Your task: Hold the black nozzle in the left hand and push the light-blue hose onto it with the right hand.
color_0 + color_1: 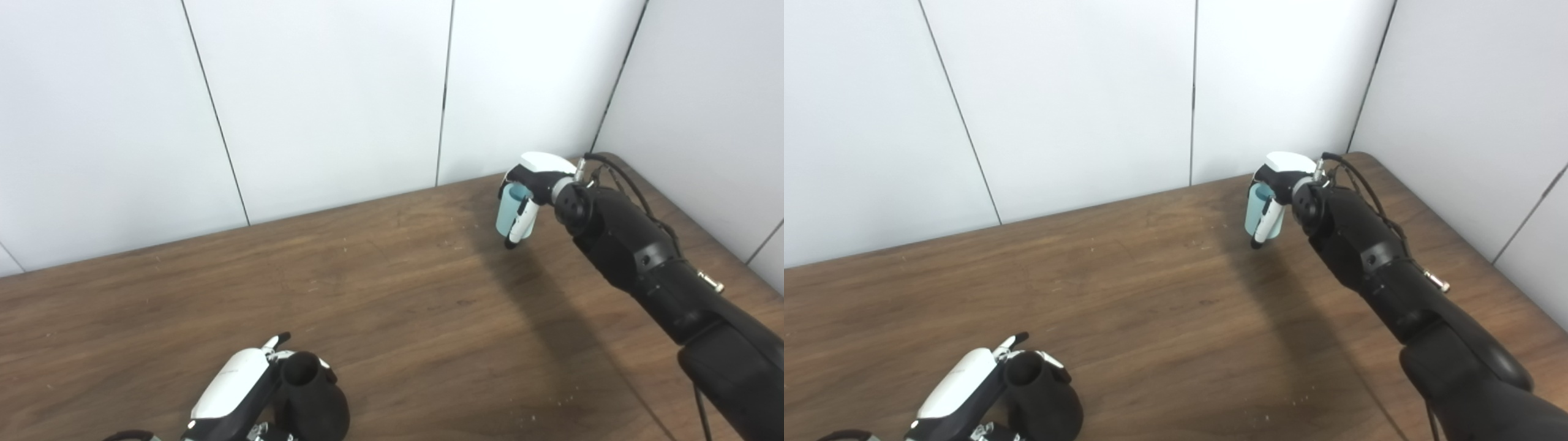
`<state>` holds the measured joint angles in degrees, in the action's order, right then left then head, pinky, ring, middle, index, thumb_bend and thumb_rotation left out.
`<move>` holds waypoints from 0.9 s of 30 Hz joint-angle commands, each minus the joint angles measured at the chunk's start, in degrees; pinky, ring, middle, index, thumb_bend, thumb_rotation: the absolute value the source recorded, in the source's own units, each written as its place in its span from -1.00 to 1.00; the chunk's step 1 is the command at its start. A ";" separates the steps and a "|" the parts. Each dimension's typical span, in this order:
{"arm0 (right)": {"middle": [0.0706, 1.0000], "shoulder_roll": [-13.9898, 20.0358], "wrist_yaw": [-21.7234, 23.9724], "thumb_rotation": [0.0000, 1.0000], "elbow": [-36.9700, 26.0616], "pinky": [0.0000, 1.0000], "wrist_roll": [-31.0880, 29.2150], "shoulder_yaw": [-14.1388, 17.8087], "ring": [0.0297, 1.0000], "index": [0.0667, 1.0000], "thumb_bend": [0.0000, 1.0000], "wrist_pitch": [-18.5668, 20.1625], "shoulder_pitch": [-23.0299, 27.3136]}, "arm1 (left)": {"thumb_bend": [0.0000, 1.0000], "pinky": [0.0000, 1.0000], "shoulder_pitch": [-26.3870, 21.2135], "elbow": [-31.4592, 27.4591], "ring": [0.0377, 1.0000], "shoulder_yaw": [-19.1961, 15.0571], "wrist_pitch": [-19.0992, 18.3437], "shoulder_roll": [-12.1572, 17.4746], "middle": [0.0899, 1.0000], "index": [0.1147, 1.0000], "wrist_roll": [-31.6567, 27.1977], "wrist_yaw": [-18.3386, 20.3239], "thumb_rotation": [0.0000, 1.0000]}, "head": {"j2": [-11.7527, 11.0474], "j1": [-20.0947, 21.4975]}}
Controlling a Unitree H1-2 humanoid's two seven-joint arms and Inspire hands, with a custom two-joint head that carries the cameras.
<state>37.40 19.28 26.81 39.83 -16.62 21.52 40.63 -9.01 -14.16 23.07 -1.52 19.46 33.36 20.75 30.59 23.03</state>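
Note:
The black nozzle [312,398] stands upright near the table's front edge, open end up, with my left hand [236,386] wrapped round its left side and shut on it. Far across the table at the back right, my right hand [530,187] is closing on the short light-blue hose [509,211], which stands upright on the wood. The two hands are far apart. In the right eye view the hose [1257,211] and nozzle [1041,398] show the same way.
The brown wooden table [392,288] runs to white wall panels at the back and right. My black right forearm [643,263] crosses the table's right side, casting a shadow towards the front.

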 commanded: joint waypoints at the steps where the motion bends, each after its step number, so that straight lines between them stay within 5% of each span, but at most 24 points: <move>1: 0.29 2.09 -1.63 -1.00 -1.35 0.16 1.05 0.44 0.17 0.28 0.64 -0.37 2.71 | 0.04 1.00 1.54 0.91 0.42 1.30 -2.64 1.56 -0.08 -0.22 1.12 3.97 -1.00 | 0.08 -0.02; 18: 0.13 1.43 -4.76 -1.00 -1.17 0.05 1.56 1.00 0.00 0.20 0.59 -0.55 2.46 | 0.04 1.00 1.42 0.72 0.43 1.58 -3.31 1.88 -0.08 -0.21 1.61 4.78 -1.00 | 0.33 -0.26; 19: 0.03 1.37 -5.11 -1.00 -1.31 0.01 1.46 1.12 -0.11 0.11 0.31 -0.63 2.40 | 0.04 1.00 1.37 0.68 0.43 1.62 -3.42 1.87 -0.08 -0.21 1.66 4.86 -1.00 | 0.34 -0.28; 21: -0.07 1.28 -6.01 -1.00 -1.88 -0.05 1.36 1.34 -0.17 0.03 0.11 -0.87 2.20 | 0.04 1.00 1.23 0.61 0.43 1.70 -3.71 1.85 -0.08 -0.21 1.71 5.03 -1.00 | 0.36 -0.27; 27: -0.10 1.17 -12.43 -1.00 -0.26 -0.20 1.55 1.75 -0.16 -0.13 0.02 -5.39 1.93 | 0.04 1.00 0.85 0.11 0.43 2.00 -4.57 1.96 -0.09 -0.21 1.68 5.31 -1.00 | 0.51 -0.10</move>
<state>37.20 9.90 27.05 40.83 -16.10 18.07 40.21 -9.40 -14.98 23.66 -3.54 19.59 33.55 21.64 31.02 22.85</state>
